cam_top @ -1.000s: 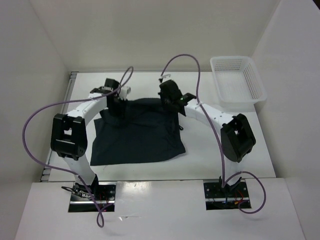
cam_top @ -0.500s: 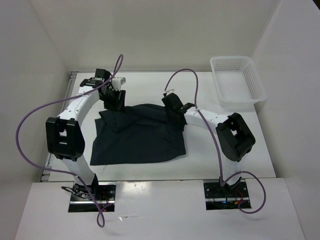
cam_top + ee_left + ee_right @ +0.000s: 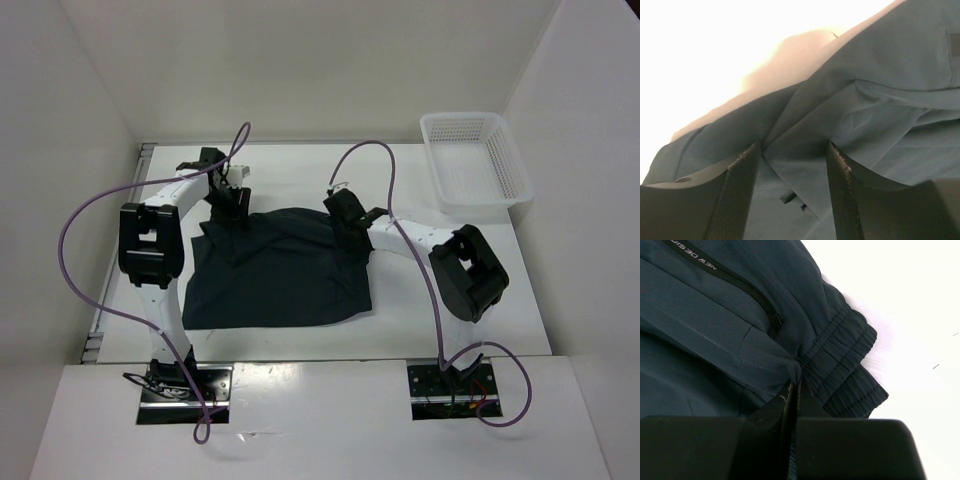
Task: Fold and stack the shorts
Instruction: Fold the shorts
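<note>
The dark navy shorts (image 3: 280, 270) lie spread on the white table, rumpled along the far edge. My left gripper (image 3: 228, 198) is open at the far left corner; in the left wrist view (image 3: 795, 147) its fingers (image 3: 742, 195) stand wide apart with loose folds of the shorts (image 3: 880, 75) between and under them. My right gripper (image 3: 350, 225) is at the far right corner. In the right wrist view (image 3: 796, 382) it is shut on a pinch of the shorts, just beside the gathered waistband (image 3: 845, 360) and below a zip pocket (image 3: 760, 300).
A white mesh basket (image 3: 478, 160) stands at the far right of the table, apart from the shorts. Purple cables loop above both arms. White walls close in the table on the left, back and right.
My right gripper has moved toward me with the shorts' far right edge in it. My left arm's elbow has swung toward the back; its gripper stays at the far left corner.
</note>
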Tool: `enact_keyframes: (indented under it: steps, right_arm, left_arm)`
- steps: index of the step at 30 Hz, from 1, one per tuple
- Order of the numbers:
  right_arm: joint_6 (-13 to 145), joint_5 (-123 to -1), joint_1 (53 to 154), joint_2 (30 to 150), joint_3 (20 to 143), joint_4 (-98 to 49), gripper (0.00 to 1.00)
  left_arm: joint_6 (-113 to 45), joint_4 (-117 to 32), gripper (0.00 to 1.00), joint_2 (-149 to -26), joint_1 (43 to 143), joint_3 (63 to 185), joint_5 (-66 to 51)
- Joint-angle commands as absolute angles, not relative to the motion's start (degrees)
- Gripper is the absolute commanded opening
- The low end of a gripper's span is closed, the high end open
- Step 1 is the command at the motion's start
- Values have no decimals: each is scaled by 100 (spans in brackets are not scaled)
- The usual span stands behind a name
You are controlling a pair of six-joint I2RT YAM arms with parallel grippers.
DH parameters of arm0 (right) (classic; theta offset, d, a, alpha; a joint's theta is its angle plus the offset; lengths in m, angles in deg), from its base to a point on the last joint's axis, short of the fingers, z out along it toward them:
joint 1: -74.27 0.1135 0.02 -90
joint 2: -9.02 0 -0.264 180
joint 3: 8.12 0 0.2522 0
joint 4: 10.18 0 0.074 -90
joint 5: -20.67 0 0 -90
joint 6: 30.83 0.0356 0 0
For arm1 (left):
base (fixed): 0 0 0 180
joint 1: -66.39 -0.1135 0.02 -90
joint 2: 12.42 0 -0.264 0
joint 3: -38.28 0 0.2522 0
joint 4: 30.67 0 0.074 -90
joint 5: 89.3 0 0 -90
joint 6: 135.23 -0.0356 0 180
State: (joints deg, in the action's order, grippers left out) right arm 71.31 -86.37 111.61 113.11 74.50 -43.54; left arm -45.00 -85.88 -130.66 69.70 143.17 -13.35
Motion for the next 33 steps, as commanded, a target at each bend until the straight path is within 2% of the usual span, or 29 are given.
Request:
enact_keyframes:
  steps: [1, 12, 13, 15, 17, 19, 20, 23, 27, 33]
  right_arm:
    - [7217, -8656, 11136, 11387, 7411, -4091, 0]
    - [7112, -8717, 11136, 11440, 7516, -4143, 0]
    - [7112, -8717, 11136, 11440, 7516, -4143, 0]
    - [7112, -8778, 11136, 11440, 7516, -4143, 0]
    - [7060, -8779, 11136, 11440, 7569, -4143, 0]
    - [7007, -8840, 11136, 11440, 7569, -4143, 0]
    - [7006, -8893, 11136, 11440, 7569, -4143, 0]
    - [6945, -9095, 10952, 11440, 7858, -4205, 0]
    - [6770, -9297, 10164, 11440, 8508, -4258, 0]
    - [6771, -8833, 9080, 11598, 9949, -4389, 0]
  left_arm:
    - [-4523, -8267, 63, -13020, 6964, 14424, -1276]
    - [-4523, -8398, 64, -13204, 6964, 14361, -1486]
    - [-4523, -8398, 62, -13257, 6964, 14432, -1599]
    - [-4523, -8730, 53, -13318, 6964, 14511, -1723]
    - [-4523, -8924, 36, -13371, 6964, 14511, -1785]
    - [-4523, -9127, 16, -13371, 6964, 14511, -1837]
    - [-4523, -9127, 2, -13371, 6964, 14564, -1837]
    - [-4523, -9180, 0, -13205, 6964, 14748, -1549]
    - [-4523, -8847, 0, -13143, 6964, 15687, -890]
    - [-4523, -8407, 0, -13450, 6964, 17699, 8]
